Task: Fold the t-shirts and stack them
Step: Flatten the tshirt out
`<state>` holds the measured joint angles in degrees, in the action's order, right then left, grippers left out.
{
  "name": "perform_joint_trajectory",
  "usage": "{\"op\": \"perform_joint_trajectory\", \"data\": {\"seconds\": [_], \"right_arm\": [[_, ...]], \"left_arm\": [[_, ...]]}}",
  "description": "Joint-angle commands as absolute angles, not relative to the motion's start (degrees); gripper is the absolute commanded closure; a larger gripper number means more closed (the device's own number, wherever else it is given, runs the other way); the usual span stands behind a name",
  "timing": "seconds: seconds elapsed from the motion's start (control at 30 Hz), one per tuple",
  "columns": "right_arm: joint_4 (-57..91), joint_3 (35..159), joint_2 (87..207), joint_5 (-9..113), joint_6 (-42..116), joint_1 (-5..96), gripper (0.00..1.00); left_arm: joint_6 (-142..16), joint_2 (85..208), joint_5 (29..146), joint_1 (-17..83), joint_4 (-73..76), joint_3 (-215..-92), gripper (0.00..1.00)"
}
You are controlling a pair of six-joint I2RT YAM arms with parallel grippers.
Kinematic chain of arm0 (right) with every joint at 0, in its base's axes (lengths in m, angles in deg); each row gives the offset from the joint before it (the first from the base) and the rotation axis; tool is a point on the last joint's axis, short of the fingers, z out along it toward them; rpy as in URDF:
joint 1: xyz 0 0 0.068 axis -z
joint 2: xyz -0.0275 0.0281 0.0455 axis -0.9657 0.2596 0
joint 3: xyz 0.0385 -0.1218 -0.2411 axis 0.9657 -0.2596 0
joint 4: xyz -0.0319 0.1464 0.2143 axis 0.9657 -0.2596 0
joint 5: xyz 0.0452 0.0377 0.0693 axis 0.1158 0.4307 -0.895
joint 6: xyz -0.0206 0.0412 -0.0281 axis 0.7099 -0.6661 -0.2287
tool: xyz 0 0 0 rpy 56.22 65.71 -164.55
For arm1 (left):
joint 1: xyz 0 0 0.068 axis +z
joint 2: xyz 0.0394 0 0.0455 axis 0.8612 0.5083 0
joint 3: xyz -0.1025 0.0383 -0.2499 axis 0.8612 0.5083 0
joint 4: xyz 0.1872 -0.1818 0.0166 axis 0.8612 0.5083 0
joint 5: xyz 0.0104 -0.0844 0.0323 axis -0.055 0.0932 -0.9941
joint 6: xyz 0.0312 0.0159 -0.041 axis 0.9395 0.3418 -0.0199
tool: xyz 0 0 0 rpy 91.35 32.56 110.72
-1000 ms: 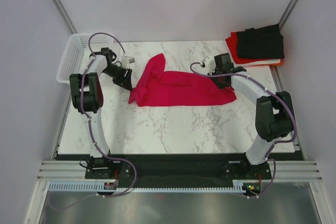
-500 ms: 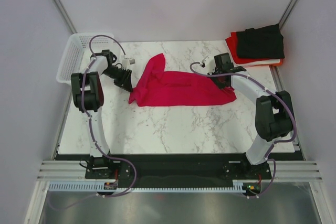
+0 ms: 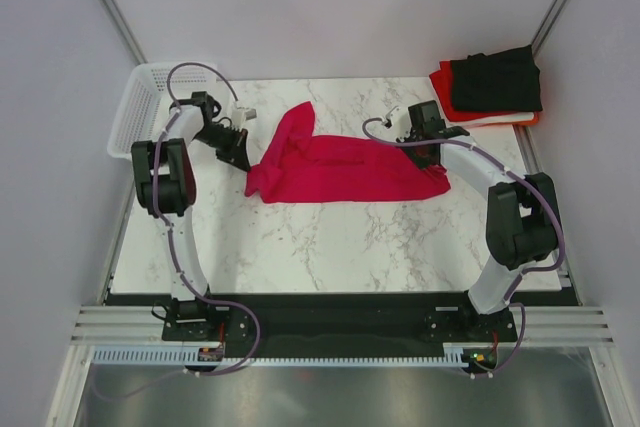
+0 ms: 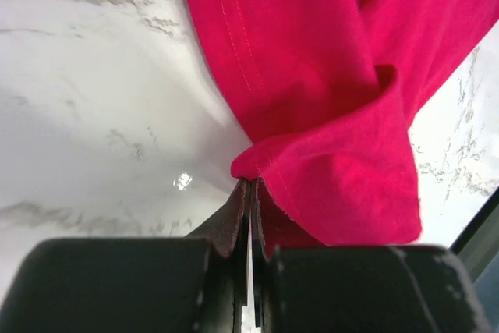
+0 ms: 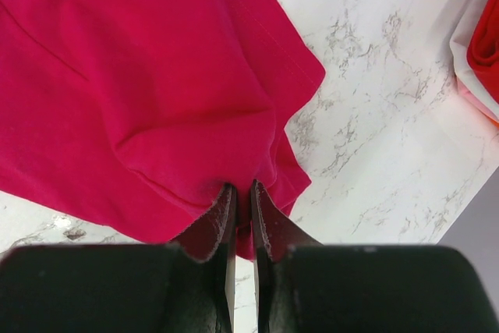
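**Four shirts stacked, the pink one only just getting started**

Standing by the rig now. The crimson-pink cloth t-shirt (image 3: 340, 162) is lying rumpled across the middle of the white marble-look desk (image 3: 330, 247). It's stretched left to right, with one flap sticking out toward the far edge on its left side. It's definitely not folded yet, just a long wrinkly shape with bunched ends.

Both arms have a hold of it. The left gripper (image 3: 238, 150) is down at the shirt's left end, and from its wrist cam the jaws are squeezed almost together with a curl of the pink hem caught right at the tips (image 4: 249, 186). The right gripper (image 3: 428, 147) is at the shirt's right end. Its jaws are down to a thin slit with pink cloth pulled in between them (image 5: 242, 189). So each is pinched onto one end.

The finished pile sits in the far right corner. There's a black folded t-shirt (image 3: 495, 79) on top, an orange-red folded t-shirt (image 3: 443, 82) peeking out under it, then a white folded t-shirt (image 3: 490, 119), and an orange one at the bottom. Looks tidy enough.

The white plastic mesh basket (image 3: 135, 107) is at the far left corner, and I can't see inside it from here.

My guess is it's most of the way done. What's left for the pink one is flattening it out, the actual folds, then carrying it over to the pile.
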<state>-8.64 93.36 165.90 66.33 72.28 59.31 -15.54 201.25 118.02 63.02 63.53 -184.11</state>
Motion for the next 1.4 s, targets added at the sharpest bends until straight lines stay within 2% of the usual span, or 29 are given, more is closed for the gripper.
{"op": "perform_joint_trajectory", "data": {"seconds": [0.0, 0.27, 0.5, 0.6, 0.63, 0.7, 0.8, 1.13, 1.37], "right_arm": [[-6.62, 95.02, 164.64, 67.41, 71.85, 60.1, 1.0], [-6.62, 93.0, 161.48, 66.01, 71.93, 61.68, 1.0], [-9.77, 88.96, 157.52, 63.38, 75.27, 61.86, 1.0], [-19.51, 89.13, 157.52, 54.6, 78.7, 61.77, 0.87], [-21.8, 89.83, 157.52, 52.93, 78.79, 61.86, 0.73], [-26.2, 91.32, 157.08, 46.87, 76.43, 63.25, 0.58], [-28.67, 97.73, 157.78, 40.36, 71.6, 64.49, 0.54], [-29.99, 127.07, 184.13, 39.55, 60.78, 68.09, 0.58], [-29.12, 132.29, 194.78, 42.98, 59.46, 71.43, 0.6]], "left_arm": [[-13.9, 189.02, 116.31, 63.76, 61.96, -184.39, 0.98], [-12.4, 174.67, 114.45, 63.85, 62.4, -181.66, 0.98], [-8.1, 163.94, 113.13, 63.76, 63.89, -170.52, 0.98], [-4.41, 160.95, 111.56, 63.85, 65.21, -164.2, 0.98], [-3.53, 159.38, 111.2, 63.85, 65.39, -162.51, 0.98], [-1.42, 157.79, 110.24, 63.85, 65.3, -157.96, 0.98], [-1.5, 154.97, 111.19, 63.76, 64.95, -154.34, 0.98], [-7.56, 155.93, 114.18, 63.67, 62.05, -152.39, 0.98], [-8.97, 159.62, 110.42, 63.49, 62.14, -155.37, 0.98]]}}
